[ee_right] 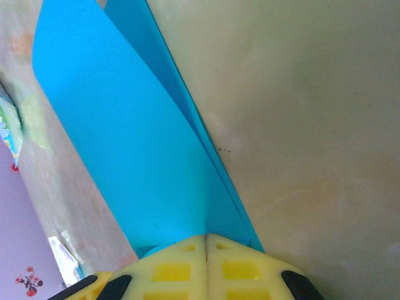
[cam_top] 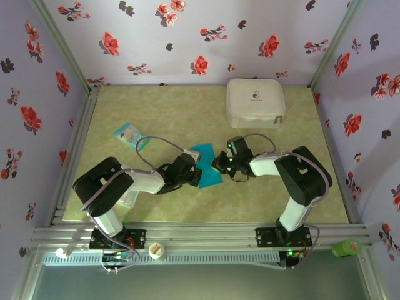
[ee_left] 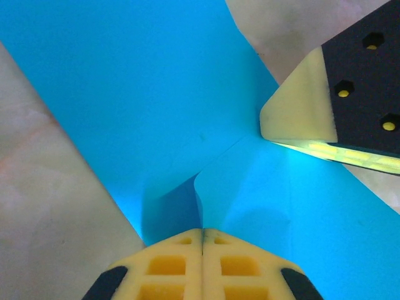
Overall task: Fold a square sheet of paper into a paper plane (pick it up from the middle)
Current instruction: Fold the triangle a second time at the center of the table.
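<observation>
The left gripper [ee_left: 203, 232] clamps the square sheet of paper [ee_left: 125, 94] at the table's [cam_top: 156, 119] middle. The right gripper [ee_right: 206, 236] clamps it too

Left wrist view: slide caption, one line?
Left gripper shut on a raised fold of the teal paper; right gripper at its edge.

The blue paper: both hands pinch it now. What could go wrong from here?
1. The left hand and the right hand are shut on the square sheet of paper close together; pulling apart could tear it.
2. The sheet buckles beside the left hand, so a stray crease may set there.
</observation>
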You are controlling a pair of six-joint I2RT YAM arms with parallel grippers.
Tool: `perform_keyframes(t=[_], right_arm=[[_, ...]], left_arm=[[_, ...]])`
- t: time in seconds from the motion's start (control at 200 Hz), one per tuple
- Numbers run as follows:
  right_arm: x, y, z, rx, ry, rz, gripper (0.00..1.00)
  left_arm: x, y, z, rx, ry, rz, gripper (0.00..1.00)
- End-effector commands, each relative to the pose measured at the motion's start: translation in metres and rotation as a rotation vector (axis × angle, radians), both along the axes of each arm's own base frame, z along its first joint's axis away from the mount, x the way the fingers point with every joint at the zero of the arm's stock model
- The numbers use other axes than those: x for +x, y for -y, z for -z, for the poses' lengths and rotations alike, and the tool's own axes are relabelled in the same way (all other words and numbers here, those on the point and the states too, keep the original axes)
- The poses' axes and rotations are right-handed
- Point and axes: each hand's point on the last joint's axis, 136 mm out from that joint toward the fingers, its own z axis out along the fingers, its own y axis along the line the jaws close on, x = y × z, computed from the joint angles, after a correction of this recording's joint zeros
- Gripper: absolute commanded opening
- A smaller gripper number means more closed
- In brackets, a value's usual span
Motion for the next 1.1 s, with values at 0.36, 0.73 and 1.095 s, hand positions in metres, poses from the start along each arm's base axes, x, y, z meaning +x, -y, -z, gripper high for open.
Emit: perform_keyframes(t=[0.36, 0.73, 1.095], right_arm=[[0.017, 0.023, -0.023, -0.001, 0.045, 0.033, 0.0], [0.0, -0.016, -0.032, 0.111, 0.041, -0.085, 0.0], [-0.008, -0.002, 0.011, -0.02, -0.043, -0.092, 0.0]], left_arm=[[-0.01, -0.011, 0.016, 0.089, -0.058, 0.034, 0.0], [-0.009, -0.01, 0.015, 0.096, -0.057, 0.045, 0.0], [-0.01, -0.01, 0.013, 0.096, -0.057, 0.047, 0.0]])
